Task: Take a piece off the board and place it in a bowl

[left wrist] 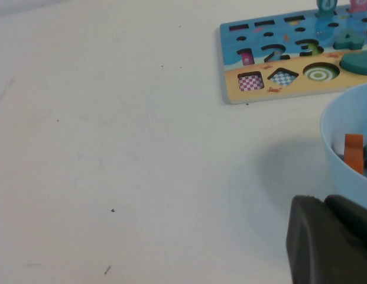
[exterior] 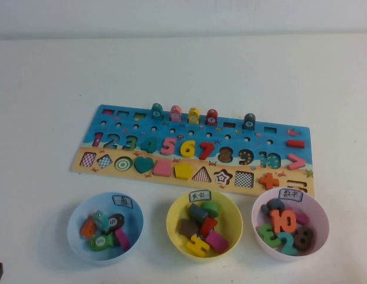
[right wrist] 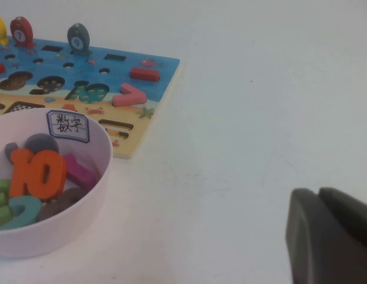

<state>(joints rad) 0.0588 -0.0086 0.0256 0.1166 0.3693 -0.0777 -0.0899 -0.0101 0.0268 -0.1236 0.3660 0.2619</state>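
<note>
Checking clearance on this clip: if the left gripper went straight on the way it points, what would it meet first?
Probably the blue bowl: its rim sits just ahead of the left gripper. The board lies beyond. Depth is unclear. The right gripper is low beside the pink bowl.

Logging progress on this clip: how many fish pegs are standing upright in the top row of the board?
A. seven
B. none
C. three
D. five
D: five fish pegs stand along the top of the board; the left gripper and right gripper are both parked off the board, near the blue bowl and pink bowl.
</note>
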